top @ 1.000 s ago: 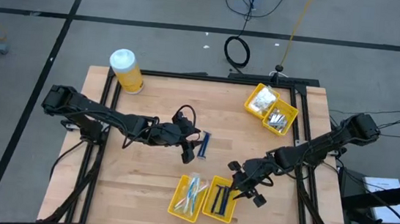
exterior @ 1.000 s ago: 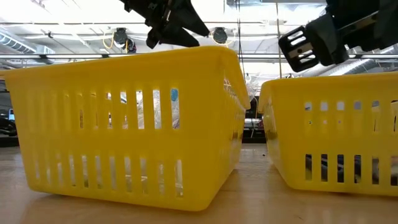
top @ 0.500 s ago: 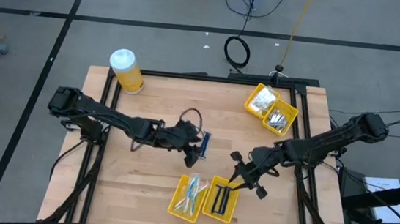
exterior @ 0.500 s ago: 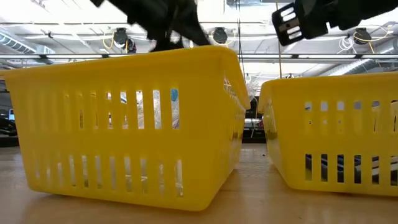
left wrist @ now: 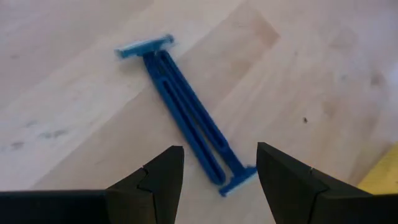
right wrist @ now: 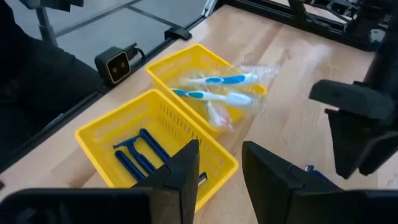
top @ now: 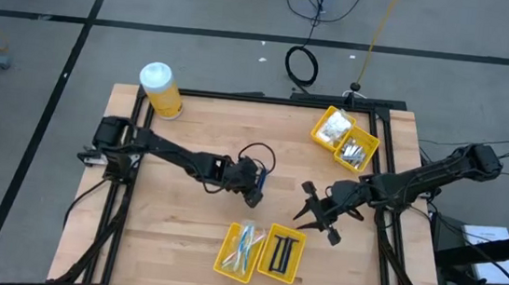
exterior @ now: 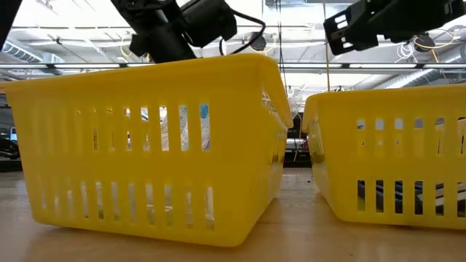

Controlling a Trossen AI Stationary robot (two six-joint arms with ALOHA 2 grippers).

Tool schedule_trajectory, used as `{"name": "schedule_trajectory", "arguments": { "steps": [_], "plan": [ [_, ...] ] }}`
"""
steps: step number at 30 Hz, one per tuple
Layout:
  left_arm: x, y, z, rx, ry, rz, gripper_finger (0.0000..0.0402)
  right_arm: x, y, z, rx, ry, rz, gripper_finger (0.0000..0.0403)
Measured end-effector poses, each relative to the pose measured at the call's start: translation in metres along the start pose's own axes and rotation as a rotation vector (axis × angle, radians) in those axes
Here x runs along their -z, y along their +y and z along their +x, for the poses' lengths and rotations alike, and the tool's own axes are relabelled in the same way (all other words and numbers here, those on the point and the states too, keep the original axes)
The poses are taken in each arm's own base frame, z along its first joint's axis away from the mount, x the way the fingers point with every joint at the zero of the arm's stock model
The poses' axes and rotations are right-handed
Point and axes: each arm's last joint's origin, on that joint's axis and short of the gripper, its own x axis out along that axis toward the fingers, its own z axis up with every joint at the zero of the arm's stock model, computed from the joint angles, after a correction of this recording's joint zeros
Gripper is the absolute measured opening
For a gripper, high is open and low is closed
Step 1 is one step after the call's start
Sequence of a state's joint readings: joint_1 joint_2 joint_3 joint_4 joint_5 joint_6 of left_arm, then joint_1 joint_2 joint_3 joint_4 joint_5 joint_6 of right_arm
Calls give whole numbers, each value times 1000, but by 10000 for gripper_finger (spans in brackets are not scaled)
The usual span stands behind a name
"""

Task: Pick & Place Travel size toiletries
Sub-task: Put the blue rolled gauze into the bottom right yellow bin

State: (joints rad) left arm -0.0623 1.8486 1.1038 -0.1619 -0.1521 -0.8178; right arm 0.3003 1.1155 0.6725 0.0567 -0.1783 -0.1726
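- High view: wooden table [top: 181, 220] with a black frame; no brand, label or writing can be read on anything.
- Left arm reaches to mid-table; left gripper [top: 255, 191] is low over the razors [top: 261, 177]. Left wrist view: fingers [left wrist: 155, 180] spread, nothing between them, two blue razors [left wrist: 186, 118] lying side by side on bare wood just ahead, heads at opposite ends.
- Right arm comes in from the right edge; right gripper [top: 315, 216] hangs above the table beside the near bins, fingers [right wrist: 183, 174] a little apart, empty.
- Jar [top: 160, 89], yellow with a white lid, at the far left corner; any label too small to tell.
- Two near bins: one holds toothbrushes [right wrist: 217, 87] in a clear wrapper, the other dark razors [right wrist: 138, 155]. Count of the dark razors is hard to make out.
- Far bin [top: 346, 139] near the right corner: clear packets [top: 334, 126] in one half, silvery pieces [top: 358, 153] in the other; details too small to tell.
- Low view: two yellow slotted walls [exterior: 145, 145] fill the picture and hide the table behind; contents show only as blurs through the slots. Both arms are cut off at the top edge.
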Motion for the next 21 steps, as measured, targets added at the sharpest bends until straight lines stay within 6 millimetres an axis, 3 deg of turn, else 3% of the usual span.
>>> {"name": "schedule_trajectory", "arguments": {
  "steps": [9, 21],
  "plan": [
    [3, 3, 7, -91, 35, 41, 200, 3, 1, -1, 6, -36, -31, 108],
    [-13, -14, 3, -138, 19, 114, 200, 2, 0, -1, 8, -42, -32, 106]
  ]
}}
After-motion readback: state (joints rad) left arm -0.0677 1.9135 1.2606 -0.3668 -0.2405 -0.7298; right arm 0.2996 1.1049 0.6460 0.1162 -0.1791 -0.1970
